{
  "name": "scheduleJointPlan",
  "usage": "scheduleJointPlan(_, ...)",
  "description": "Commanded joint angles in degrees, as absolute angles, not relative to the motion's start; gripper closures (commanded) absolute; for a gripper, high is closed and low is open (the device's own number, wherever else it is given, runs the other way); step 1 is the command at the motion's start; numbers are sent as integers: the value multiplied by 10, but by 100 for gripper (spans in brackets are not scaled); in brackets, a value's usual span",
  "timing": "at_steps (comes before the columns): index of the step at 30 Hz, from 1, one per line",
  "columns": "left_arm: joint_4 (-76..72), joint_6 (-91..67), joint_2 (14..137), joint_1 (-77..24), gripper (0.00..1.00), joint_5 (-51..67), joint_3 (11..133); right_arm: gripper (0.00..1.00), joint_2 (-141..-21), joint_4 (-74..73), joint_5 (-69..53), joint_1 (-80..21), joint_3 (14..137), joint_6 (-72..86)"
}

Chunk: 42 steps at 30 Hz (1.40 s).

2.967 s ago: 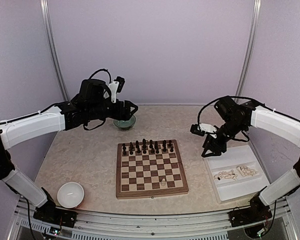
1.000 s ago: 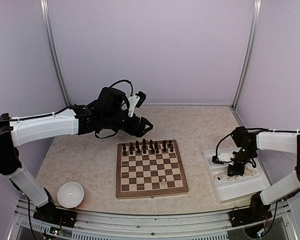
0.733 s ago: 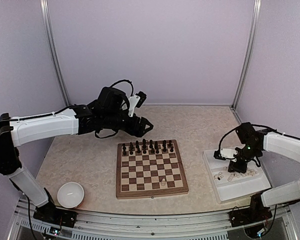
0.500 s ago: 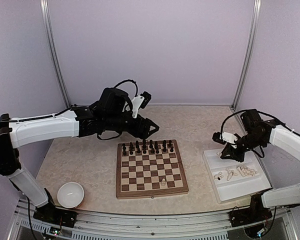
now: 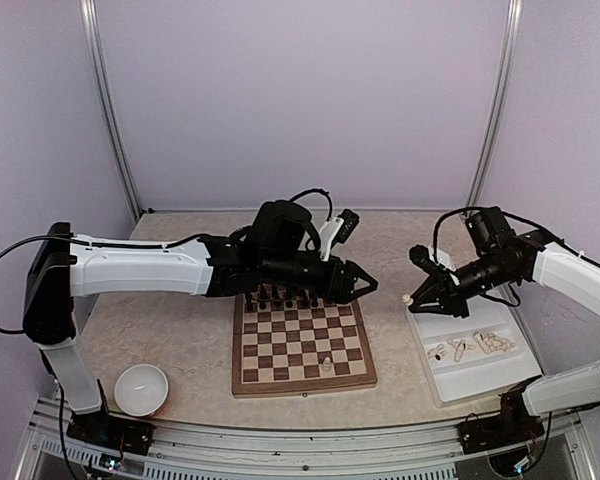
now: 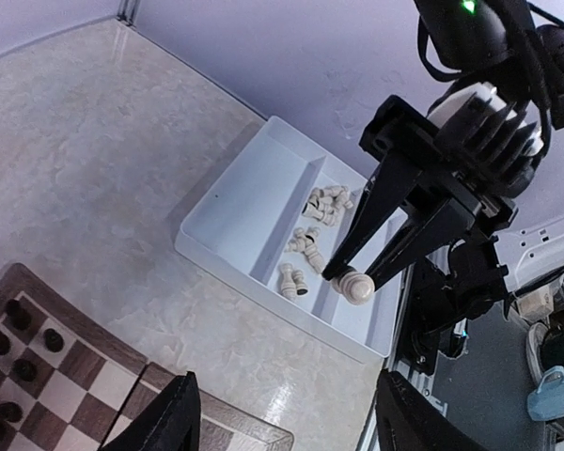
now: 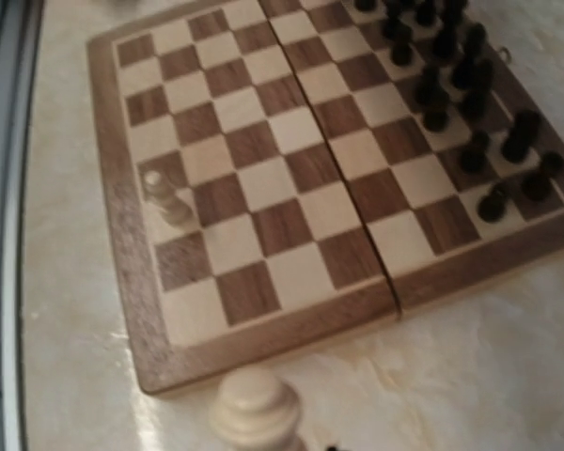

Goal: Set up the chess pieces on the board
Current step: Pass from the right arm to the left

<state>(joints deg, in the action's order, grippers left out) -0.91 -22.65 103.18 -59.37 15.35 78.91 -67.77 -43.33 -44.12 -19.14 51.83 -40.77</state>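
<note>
The board (image 5: 300,341) lies mid-table with dark chessmen (image 5: 290,294) along its far rows. One cream piece (image 5: 326,366) (image 7: 164,197) stands near its front edge. My right gripper (image 5: 412,297) (image 6: 354,277) hangs between the board and the tray, shut on a cream chess piece (image 6: 358,288) (image 7: 256,409) held by its lower part. My left gripper (image 5: 368,287) (image 6: 291,427) is open and empty over the board's far right corner, pointing at the right gripper. More cream pieces (image 5: 462,349) (image 6: 310,240) lie in the tray.
A white plastic tray (image 5: 450,384) (image 6: 254,202) sits right of the board. A white bowl (image 5: 140,389) stands at the front left. The left arm (image 5: 150,270) stretches low across the table behind the board. Walls close in at the back and sides.
My right gripper rose out of the tray with a cream piece and moved left toward the board. The left arm swept right along the board's far edge, its jaws narrowing slightly.
</note>
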Motion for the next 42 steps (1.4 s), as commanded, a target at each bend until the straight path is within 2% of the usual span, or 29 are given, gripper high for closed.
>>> scheduleJointPlan(1,-41,-257,1076,-616,38,190,837,90,-683,-423,-480,-205,523,-395)
scheduleJointPlan(8,-47,-273,1133,-629,45,234,879,90,-689,-429,-480,-212,528,-392)
scheduleJointPlan(18,-37,-285,1174,-635,52,238,922,90,-687,-432,-479,-219,527,-394)
scheduleJointPlan(24,-37,-286,1183,-635,59,239,926,89,-686,-436,-477,-221,527,-394)
scheduleJointPlan(28,-35,-287,1189,-635,65,245,931,89,-685,-435,-476,-221,526,-394)
scheduleJointPlan(34,-26,-283,1192,-635,82,242,936,88,-686,-434,-476,-221,526,-394)
scheduleJointPlan(36,-14,-273,1188,-633,84,233,937,80,-683,-439,-477,-221,530,-395)
scheduleJointPlan(39,33,-243,1163,-628,86,191,932,50,-660,-450,-459,-219,532,-406)
scheduleJointPlan(42,93,-203,1119,-622,86,134,907,31,-623,-418,-460,-197,510,-402)
